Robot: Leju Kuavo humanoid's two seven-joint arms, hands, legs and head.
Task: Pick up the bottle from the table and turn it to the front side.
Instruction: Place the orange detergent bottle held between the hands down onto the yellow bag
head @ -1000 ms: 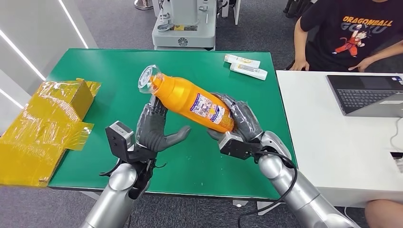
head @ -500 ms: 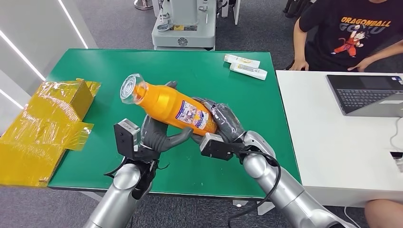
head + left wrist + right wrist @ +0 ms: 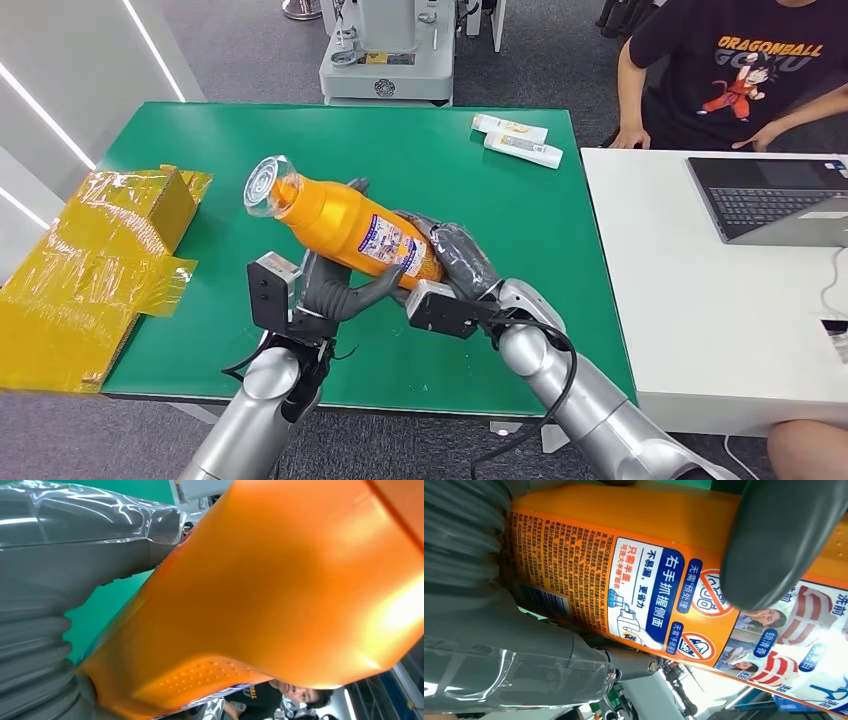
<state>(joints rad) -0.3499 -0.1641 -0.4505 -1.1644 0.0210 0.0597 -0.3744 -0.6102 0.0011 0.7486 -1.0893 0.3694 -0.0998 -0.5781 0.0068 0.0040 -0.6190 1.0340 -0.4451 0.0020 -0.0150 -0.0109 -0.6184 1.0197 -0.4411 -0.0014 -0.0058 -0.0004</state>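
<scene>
A: State the bottle's position.

B: The orange bottle is off the green surface, above its near middle. It lies tilted, with the clear cap up and to the far left and the base down toward the right. The printed label faces up toward the head camera.

A: State the right hand's condition.

B: The right hand grips the base end of the bottle. Its fingers are wrapped around the body. In the right wrist view a dark finger presses on the label beside a barcode and printed text.

A: State the left hand's condition.

B: The left hand sits under the middle of the bottle with its fingers curled up around it. The thumb reaches toward the label from the near side. In the left wrist view the grey thumb lies against the orange body. Contact is visible; a firm grip cannot be confirmed.

A: List other items.

B: A yellow wrapped box rests on the left edge of the surface. Two white tubes lie at the far right corner. A white desk to the right carries a laptop. A person in a black shirt sits behind it.
</scene>
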